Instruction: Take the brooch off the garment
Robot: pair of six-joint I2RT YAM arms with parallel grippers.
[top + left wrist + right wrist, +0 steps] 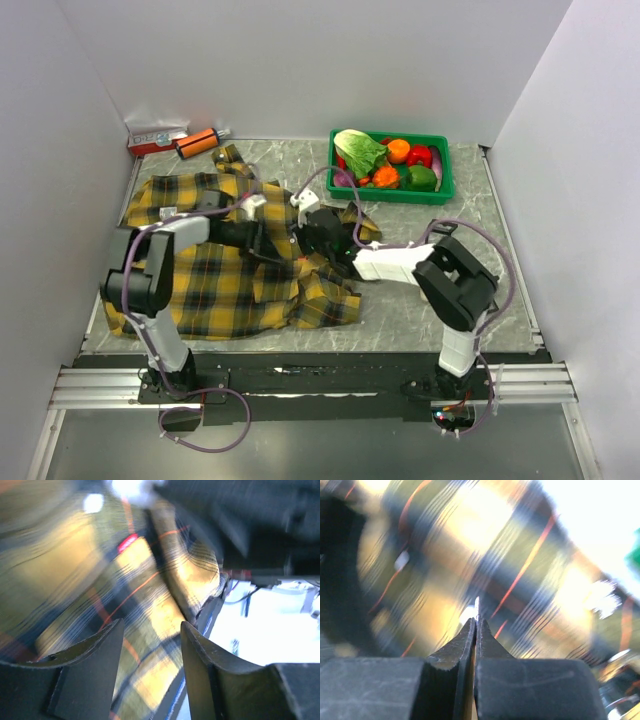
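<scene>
**Right gripper pinching at the tips, left gripper spread beside it**

We're watching the right gripper (476,624) with its fingers pressed together on a thin pale sliver at the very tips. We're taking that sliver for the brooch (477,604), sitting against the rumpled middle of the garment (215,285), though both wrist views are smearing too badly to be sure. The left gripper (152,626) is hanging spread wide, with plaid showing in the gap and nothing pinched.

Here's what we're worrying about. The left fingers aren't clamping any cloth, so if the pin is caught in the weave, a pull may lift the whole shirt with it. The hold is only at the fingertips, so the ornament could slip out and drop into the folds. The two wrists are also sitting very close together, so a clash looks possible.

As for pose, both arms are lying low over the bench (400,312). The left forearm is stretching rightward across the shirt and the right forearm leftward, and the two are almost meeting nose to nose.
</scene>
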